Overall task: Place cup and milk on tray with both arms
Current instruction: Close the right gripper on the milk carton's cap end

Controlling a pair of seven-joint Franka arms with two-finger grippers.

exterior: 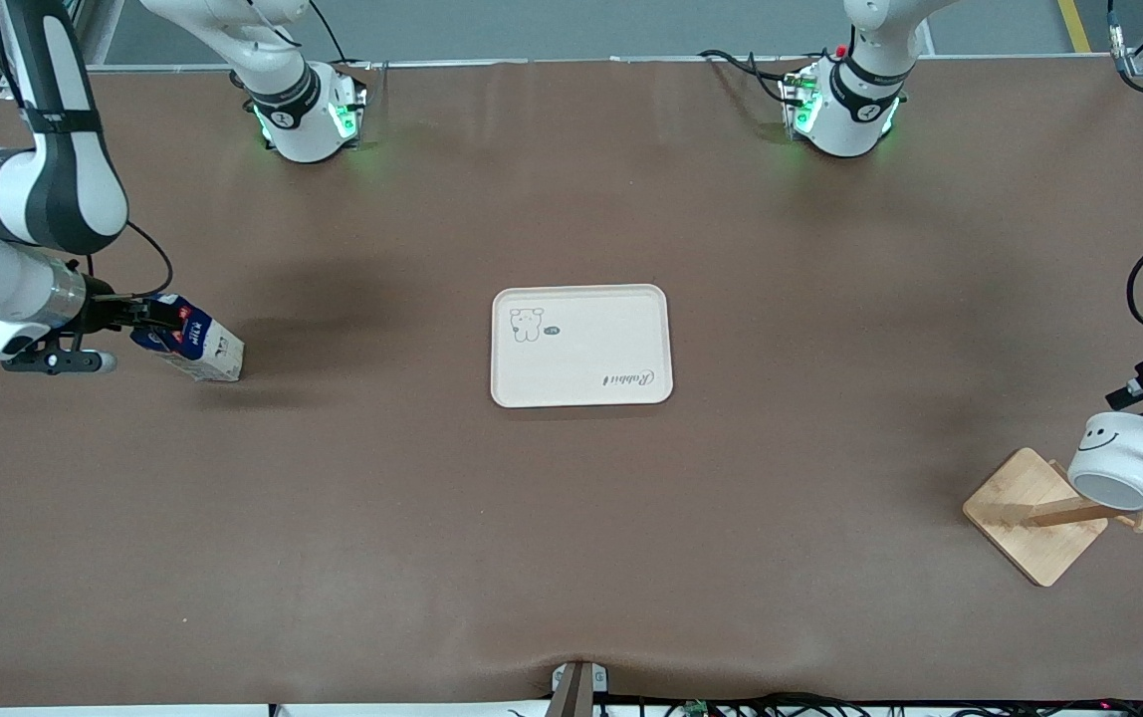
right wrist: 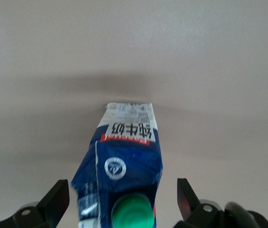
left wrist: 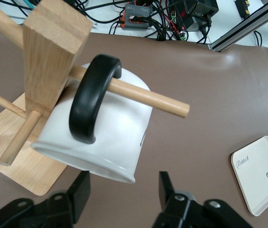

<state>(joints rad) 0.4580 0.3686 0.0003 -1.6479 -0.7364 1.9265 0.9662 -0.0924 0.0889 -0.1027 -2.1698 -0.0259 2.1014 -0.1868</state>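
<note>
The milk (exterior: 195, 344) stands on the table toward the right arm's end. My right gripper (exterior: 155, 321) is open, with a finger either side of the carton's top and a gap on each side; in the right wrist view the green cap sits between the open fingers of the gripper (right wrist: 122, 202) on the milk (right wrist: 127, 156). The cup (exterior: 1119, 458) hangs by its black handle on a wooden peg. My left gripper (exterior: 1137, 390) is open just beside it; in the left wrist view the gripper (left wrist: 123, 190) sits at the rim of the cup (left wrist: 110, 137). The tray (exterior: 581, 349) lies mid-table, with nothing on it.
The wooden rack (exterior: 1025, 498), with a square base, a post and pegs, stands toward the left arm's end, near the table edge; its post (left wrist: 53, 52) fills part of the left wrist view. The tray (left wrist: 262, 173) shows there too. Cables run along the table's near edge.
</note>
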